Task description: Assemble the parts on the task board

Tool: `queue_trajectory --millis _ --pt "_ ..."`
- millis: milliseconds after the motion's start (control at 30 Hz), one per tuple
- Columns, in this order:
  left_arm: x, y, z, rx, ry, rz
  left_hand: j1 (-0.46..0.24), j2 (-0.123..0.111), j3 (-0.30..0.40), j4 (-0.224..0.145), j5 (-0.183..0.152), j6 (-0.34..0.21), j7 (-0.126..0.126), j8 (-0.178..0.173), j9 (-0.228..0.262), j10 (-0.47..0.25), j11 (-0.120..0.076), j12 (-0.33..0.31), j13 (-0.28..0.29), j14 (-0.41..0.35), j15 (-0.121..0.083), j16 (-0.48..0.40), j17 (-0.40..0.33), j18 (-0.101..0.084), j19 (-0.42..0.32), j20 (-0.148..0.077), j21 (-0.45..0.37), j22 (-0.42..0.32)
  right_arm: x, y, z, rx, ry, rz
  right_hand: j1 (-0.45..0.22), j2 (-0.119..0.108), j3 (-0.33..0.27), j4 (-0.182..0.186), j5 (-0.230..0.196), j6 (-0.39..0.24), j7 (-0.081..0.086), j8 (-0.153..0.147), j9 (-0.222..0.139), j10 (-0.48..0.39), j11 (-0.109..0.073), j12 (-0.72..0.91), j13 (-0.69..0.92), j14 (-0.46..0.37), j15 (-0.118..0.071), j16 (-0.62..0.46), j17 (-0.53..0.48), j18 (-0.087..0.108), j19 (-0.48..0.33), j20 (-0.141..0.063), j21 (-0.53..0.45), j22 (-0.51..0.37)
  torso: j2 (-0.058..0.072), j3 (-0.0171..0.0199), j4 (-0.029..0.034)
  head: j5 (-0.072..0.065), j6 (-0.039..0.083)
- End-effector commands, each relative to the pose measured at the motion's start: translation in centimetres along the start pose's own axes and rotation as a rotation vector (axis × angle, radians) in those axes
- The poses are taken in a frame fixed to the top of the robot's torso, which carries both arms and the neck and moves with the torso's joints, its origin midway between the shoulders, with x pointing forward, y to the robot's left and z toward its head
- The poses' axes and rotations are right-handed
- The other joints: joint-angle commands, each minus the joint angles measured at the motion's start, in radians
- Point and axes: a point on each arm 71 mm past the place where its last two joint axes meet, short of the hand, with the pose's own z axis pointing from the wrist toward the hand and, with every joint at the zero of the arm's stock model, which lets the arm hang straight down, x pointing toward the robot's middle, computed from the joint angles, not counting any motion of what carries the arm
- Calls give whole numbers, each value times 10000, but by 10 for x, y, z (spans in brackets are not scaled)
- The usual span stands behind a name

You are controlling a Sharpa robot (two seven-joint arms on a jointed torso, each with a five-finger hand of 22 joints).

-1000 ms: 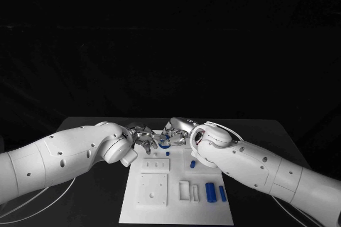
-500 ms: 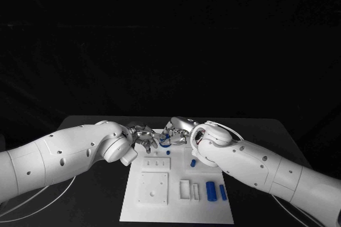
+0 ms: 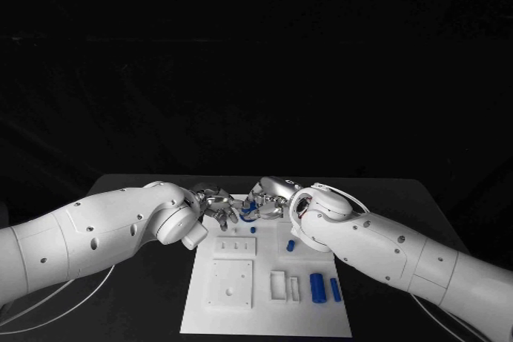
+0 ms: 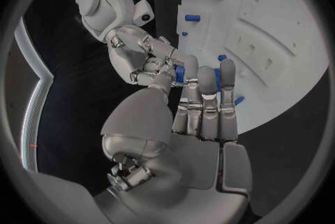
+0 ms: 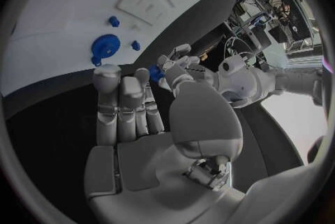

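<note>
Black table (image 3: 139,190) before a dark, unlit backdrop.

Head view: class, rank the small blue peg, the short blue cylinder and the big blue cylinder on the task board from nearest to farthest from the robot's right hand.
1. the small blue peg, towards the board's far end, just in front of the right hand.
2. the short blue cylinder, mid-board, on the right side.
3. the big blue cylinder, towards the near right corner.

Probably lab: cluttered equipment benches (image 5: 279,6) behind.
</note>
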Motion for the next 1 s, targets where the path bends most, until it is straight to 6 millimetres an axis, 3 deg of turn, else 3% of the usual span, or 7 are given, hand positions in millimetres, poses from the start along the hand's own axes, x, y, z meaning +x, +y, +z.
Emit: queue_trajectory --millis 33,233,433,667,767,1000 --pt "0 -3 0 110 15 71 -78 15 1202 -1228 56 396 -327 3 1679 60 11 -31 5 36 -48 16 22 109 4 -102 73 17 -1 -1 -1 -104 -232 185 184 30 -335 54 44 -211 14 -24 -16 -36 50 22 -99 -7 104 -44 -32 24 522 61 -91 709 2 9 -4 -12 13" --pt "0 -2 0 66 3 141 -98 1 1223 -1290 87 432 -328 -31 1659 81 7 -53 -1 55 -53 8 38 114 10 -108 90 29 -2 -6 -3 -15 -361 267 301 -59 -854 210 7 -877 63 -40 -35 -127 106 -63 -295 -93 148 -151 -136 58 495 102 -339 669 5 3 5 -19 8" --pt "-5 0 -1 -2 -398 720 -131 -34 1237 -1443 150 656 -343 -258 1437 261 -4 -226 -90 149 -75 -99 53 121 32 -127 98 35 -4 -26 -14 117 -305 141 615 -195 -1107 378 5 -1392 119 -60 -53 -262 168 -159 -557 -283 209 -415 -389 112 412 163 -1065 515 1 -1 5 -8 -34" --pt "-6 6 -4 -393 -692 1748 -163 -52 1177 -1570 198 995 -366 -767 1510 534 -34 -575 -37 291 -107 -250 201 110 107 -160 88 13 -18 -64 -36 748 -710 163 625 -287 -538 75 188 -1013 86 -47 -41 -203 118 -86 -760 -250 170 -348 -419 91 483 125 -1118 592 -5 4 -25 60 -148" --pt "-4 8 -5 -593 -642 2203 -159 -60 1179 -1582 224 1009 -369 -780 1517 548 -41 -575 -26 307 -115 -248 211 116 120 -167 96 17 -27 -80 -43 1077 -1131 426 637 -273 -497 63 255 -907 78 -46 -38 -182 103 -73 -769 -228 163 -331 -412 94 494 122 -1100 594 -12 1 -26 63 -193" --pt "4 15 -6 -1013 -656 3651 -166 -68 1194 -1630 239 1092 -374 -895 1540 609 -58 -611 33 377 -136 -264 268 125 165 -188 134 34 -54 -114 -57 1818 -2424 1042 565 -360 -170 11 400 -691 58 -38 -31 -121 73 -58 -839 -163 142 -303 -399 93 511 106 -985 599 -18 32 -33 55 -338"
